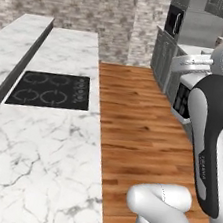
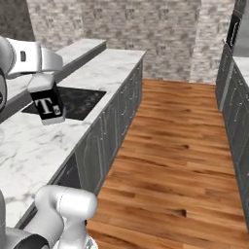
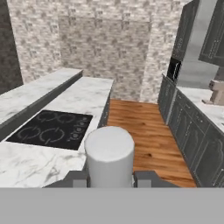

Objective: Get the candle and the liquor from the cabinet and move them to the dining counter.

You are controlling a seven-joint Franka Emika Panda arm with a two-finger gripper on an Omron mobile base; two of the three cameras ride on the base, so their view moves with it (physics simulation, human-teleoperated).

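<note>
Left of the right base frame: claw [image 2: 44, 83] closed on the liquor [image 2: 47, 103], held above the aisle, short of the black cooktop [image 2: 78, 102]. Judged: bottle out of cabinet, not yet set down; candle unaccounted for.

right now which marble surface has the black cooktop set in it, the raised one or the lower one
The lower marble worktop, nearest the wood floor, holds the black cooktop. The raised marble counter behind it, stepped up along a dark edge, carries no cooktop.
</note>
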